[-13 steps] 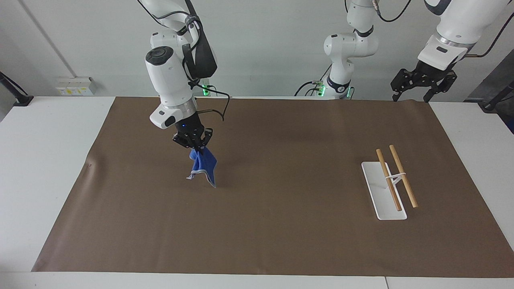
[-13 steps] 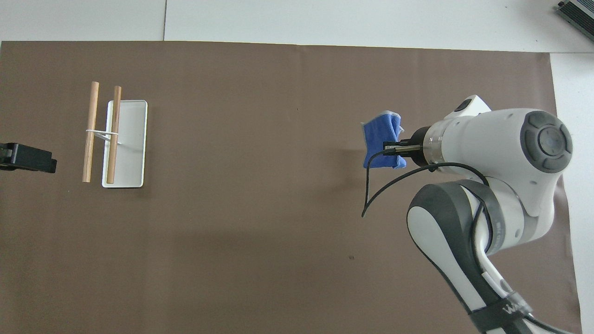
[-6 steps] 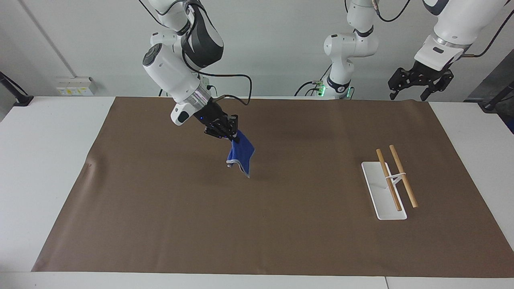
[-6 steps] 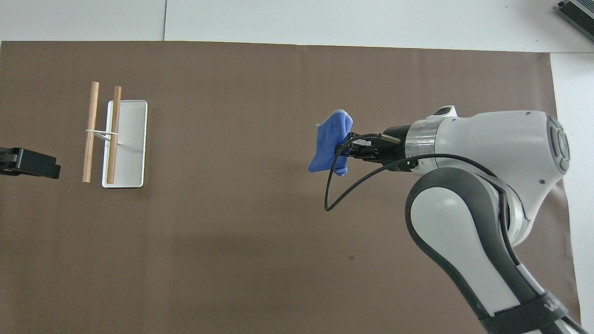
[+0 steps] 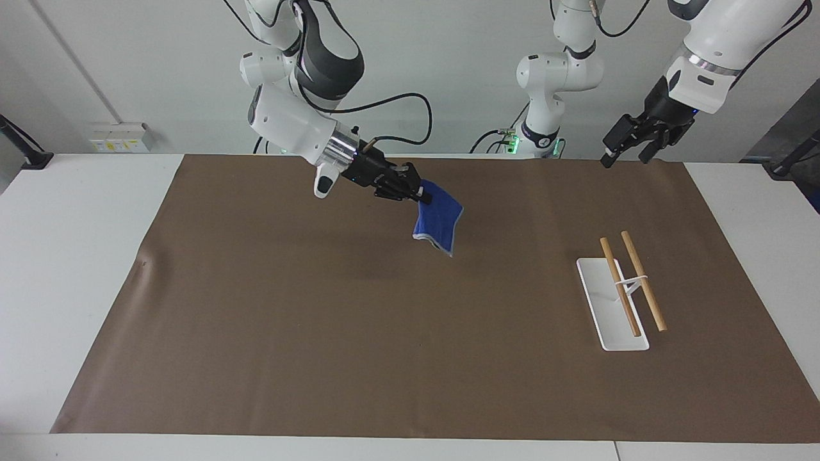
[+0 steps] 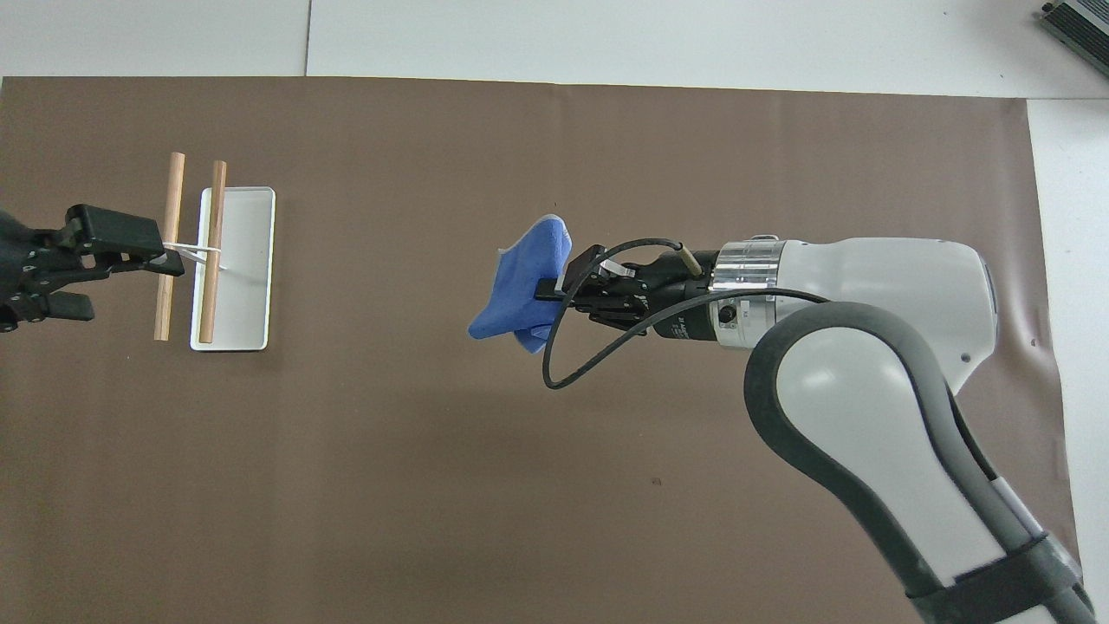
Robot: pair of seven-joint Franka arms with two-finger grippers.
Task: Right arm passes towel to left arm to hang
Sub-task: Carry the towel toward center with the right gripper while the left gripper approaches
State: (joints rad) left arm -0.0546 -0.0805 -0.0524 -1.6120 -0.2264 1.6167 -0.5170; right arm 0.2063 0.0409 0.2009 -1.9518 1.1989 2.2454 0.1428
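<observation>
The blue towel (image 5: 439, 221) hangs in the air over the middle of the brown mat, pinched at its top corner by my right gripper (image 5: 419, 194). That gripper is shut on it, with the wrist lying nearly level and pointing toward the left arm's end. In the overhead view the towel (image 6: 520, 282) droops from the right gripper (image 6: 554, 290). My left gripper (image 5: 624, 148) is open and empty, raised over the mat's edge at the left arm's end. In the overhead view the left gripper (image 6: 121, 260) overlaps the rack's outer rod.
A towel rack stands on the mat toward the left arm's end: a white base (image 5: 608, 320) carrying two wooden rods (image 5: 644, 282). It also shows in the overhead view (image 6: 247, 260). The brown mat (image 5: 320, 333) covers most of the white table.
My right gripper has swung the towel from the right arm's end toward the mat's middle, raised it, and tilted from pointing down to nearly level. My left gripper has moved inward toward the rack.
</observation>
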